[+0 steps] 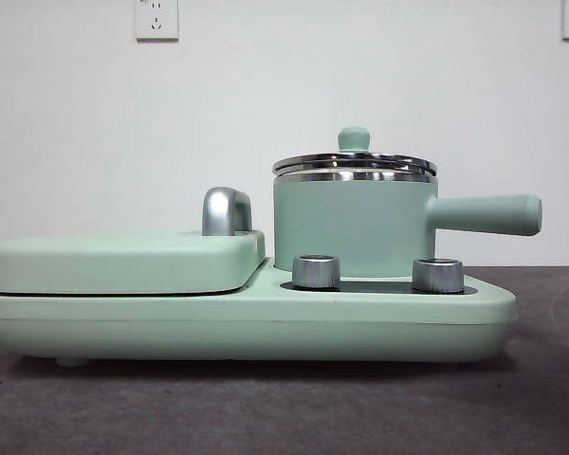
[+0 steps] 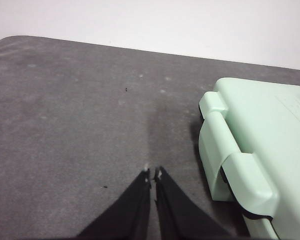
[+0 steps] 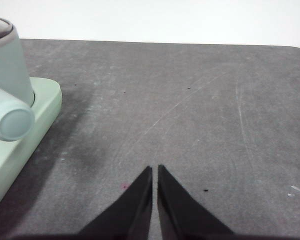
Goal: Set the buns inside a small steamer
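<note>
Small steamer [image 1: 353, 226] sits lid on atop the mint cooker base [image 1: 247, 318], handle pointing away from the flat griddle lid [image 1: 123, 261]. Left gripper [image 2: 152, 174] jaws pinched together, empty, over bare table w/ griddle lid just beside. Right gripper [image 3: 155, 170] likewise closed, empty, steamer handle off to its side. No buns in view.

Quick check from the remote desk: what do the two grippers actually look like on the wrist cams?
The left gripper and right gripper look alike: each has two matte black jaws tapering to thin pointed tips. No cables, markings or labels show; the arms themselves are out of frame.
</note>
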